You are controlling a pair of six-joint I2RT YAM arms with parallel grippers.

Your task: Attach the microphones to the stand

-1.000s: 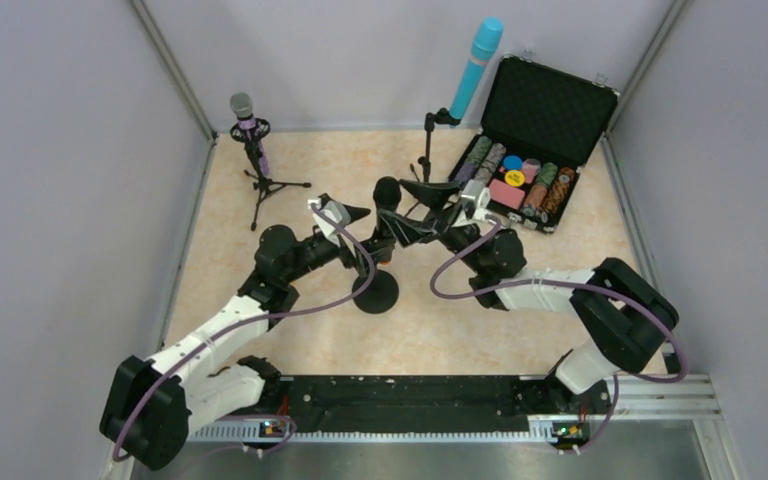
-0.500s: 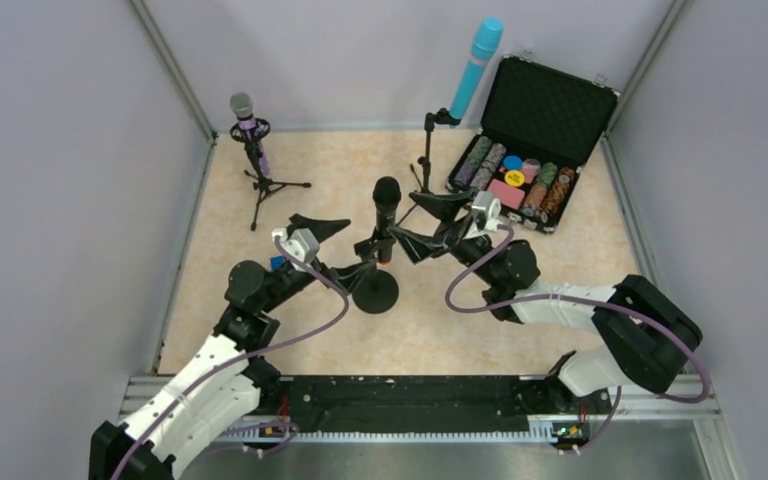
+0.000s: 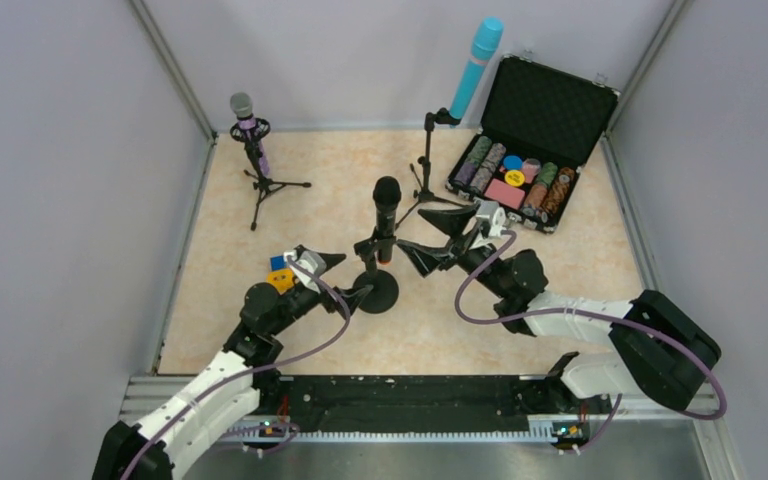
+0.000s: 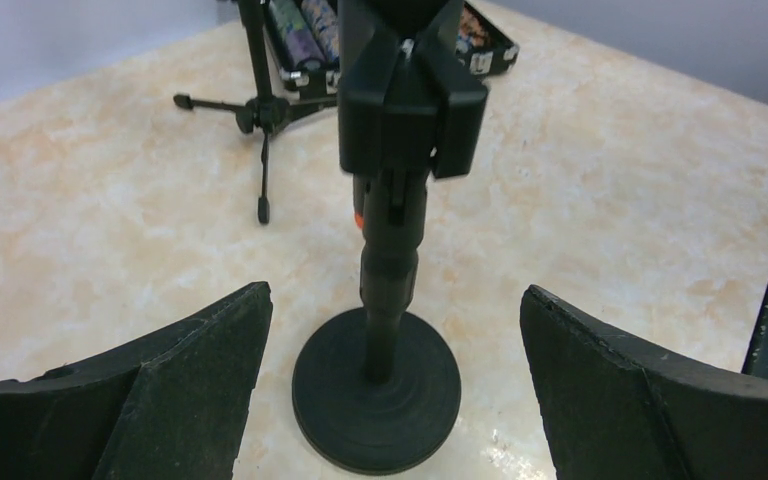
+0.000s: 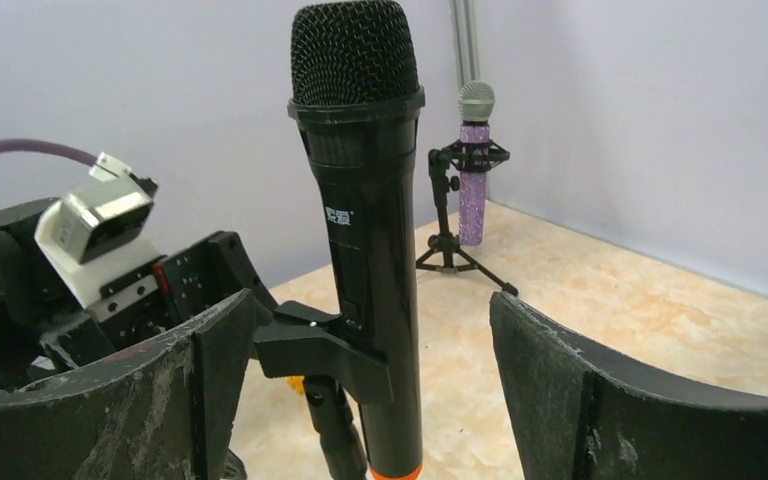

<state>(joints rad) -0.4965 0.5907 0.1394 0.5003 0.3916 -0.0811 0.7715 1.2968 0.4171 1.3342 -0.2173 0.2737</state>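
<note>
Nearest the arm bases, the left pincer [image 3: 352,276] is spread wide and low over the counter [image 3: 580,270], its fingers either side of the round-based stand [image 3: 375,290] without touching it. In that stand's clip [image 5: 320,350] the black microphone [image 3: 386,205] stands upright, mesh head up and orange end just below the clip. The right pincer [image 3: 415,227] is level with the microphone's body, its jaws wide apart, with clear gaps on both sides, so it holds nothing. Farther back, the purple microphone [image 3: 245,120] sits in a tripod stand [image 3: 263,185] at the far left. The light blue microphone [image 3: 475,65] rises at a slant from a second tripod stand [image 3: 425,150] beside an open case of chips [image 3: 550,110]. All three appear mounted, so the step in hand looks like securing the last one. The next move calls for closing the left pincer at the stand's clip, with the right kept about where it is, so the stand is not tipped.
</note>
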